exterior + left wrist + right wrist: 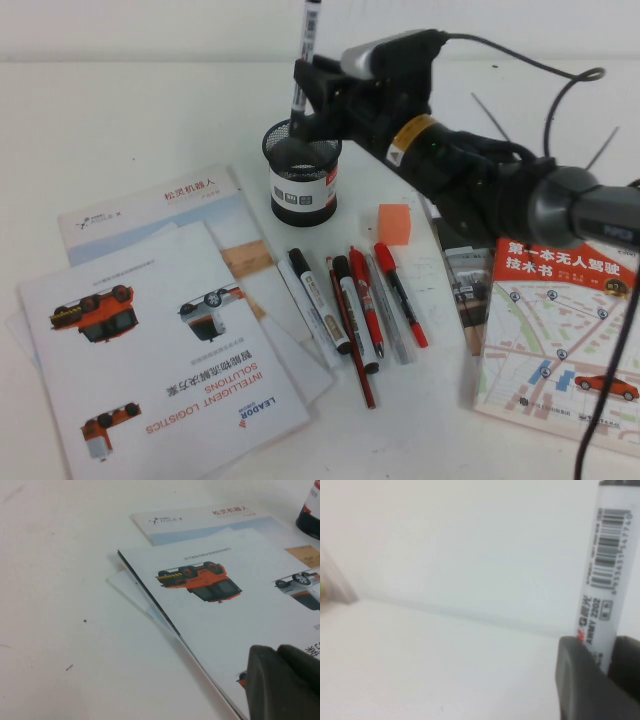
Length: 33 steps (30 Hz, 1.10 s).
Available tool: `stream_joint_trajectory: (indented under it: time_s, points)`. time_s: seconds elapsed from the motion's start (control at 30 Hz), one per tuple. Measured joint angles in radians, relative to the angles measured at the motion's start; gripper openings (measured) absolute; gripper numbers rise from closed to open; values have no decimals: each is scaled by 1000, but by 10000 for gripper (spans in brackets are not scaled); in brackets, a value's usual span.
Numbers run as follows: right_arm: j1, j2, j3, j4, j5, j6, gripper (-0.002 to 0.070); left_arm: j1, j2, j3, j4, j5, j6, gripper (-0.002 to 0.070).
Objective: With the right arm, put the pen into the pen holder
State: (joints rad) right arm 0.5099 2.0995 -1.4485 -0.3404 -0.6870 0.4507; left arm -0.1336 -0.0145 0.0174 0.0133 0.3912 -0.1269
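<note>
My right gripper [303, 100] is shut on the pen [306, 55], a white-barrelled marker with black ends. It holds the pen nearly upright, right above the open mouth of the black mesh pen holder [304, 172]. The pen's lower end is about level with the holder's rim. In the right wrist view the barrel with its barcode [601, 575] stands between the right gripper's [604, 667] dark fingers [577, 682]. My left gripper [282, 685] hovers low over a brochure; its fingers lie together and hold nothing. It is outside the high view.
Several loose pens and markers [352, 305] lie in front of the holder, beside an orange block [394, 223]. Brochures [160, 350] cover the left side and also show in the left wrist view [220, 605]. A map book [560, 340] lies under the right arm.
</note>
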Motion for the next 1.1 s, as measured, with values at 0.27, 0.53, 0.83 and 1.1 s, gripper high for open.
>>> stream_joint_trajectory:
  time_s: [0.27, 0.53, 0.83, 1.1]
  points:
    - [6, 81, -82, -6, 55, -9, 139, 0, 0, 0, 0, 0, 0, -2]
    - [6, 80, -82, 62, 96, -91, 353, 0, 0, 0, 0, 0, 0, -2]
    - [22, -281, 257, 115, 185, -98, 16, 0, 0, 0, 0, 0, 0, -2]
    - [23, -729, 687, 164, 258, -101, -17, 0, 0, 0, 0, 0, 0, -3]
